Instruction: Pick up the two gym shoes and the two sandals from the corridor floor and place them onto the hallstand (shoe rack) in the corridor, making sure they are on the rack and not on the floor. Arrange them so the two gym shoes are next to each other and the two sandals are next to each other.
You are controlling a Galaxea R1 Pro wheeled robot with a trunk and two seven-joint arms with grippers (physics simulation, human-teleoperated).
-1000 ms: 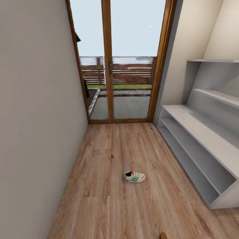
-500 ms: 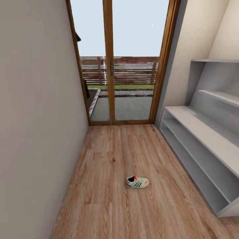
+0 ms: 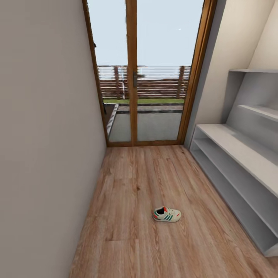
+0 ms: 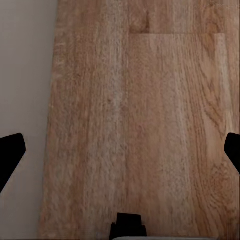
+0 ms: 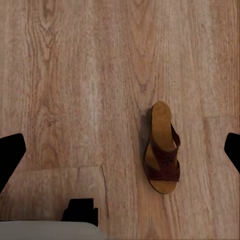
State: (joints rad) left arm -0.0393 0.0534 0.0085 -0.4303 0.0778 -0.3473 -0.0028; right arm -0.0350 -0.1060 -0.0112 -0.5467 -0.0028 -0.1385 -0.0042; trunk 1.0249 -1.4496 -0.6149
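One gym shoe (image 3: 166, 214) lies alone on the floor (image 3: 127, 181) mid-corridor, upright on its sole, toe twd the rack (image 3: 235, 154), heel twd the left wall (image 3: 46, 135); green stripes and red tongue label face the camera. It sits well apart from the rack, w/ bare planks between, and well short of the glass door (image 3: 148, 73) at the corridor's far end. Rack runs along the right wall from beside the door: pale grey, low top surface w/ an open tier under it, two stepped shelves above; no shoes on any part in view. Through the door: paving, grass strip, wood fence, sky. Right wrist view: one sandal (image 5: 162, 150) flat on the floor, sole down, brown strap across a tan footbed, nothing touching it; right pincer (image 5: 120, 150) wide open, black fingertips (image 5: 10, 152) at both edges of the view, sandal between them but nearer one side, not held. Left wrist view: left pincer (image 4: 120, 155) also wide open, holding nothing, fingertips (image 4: 10, 150) at both edges, over bare floor right where planks meet the wall base
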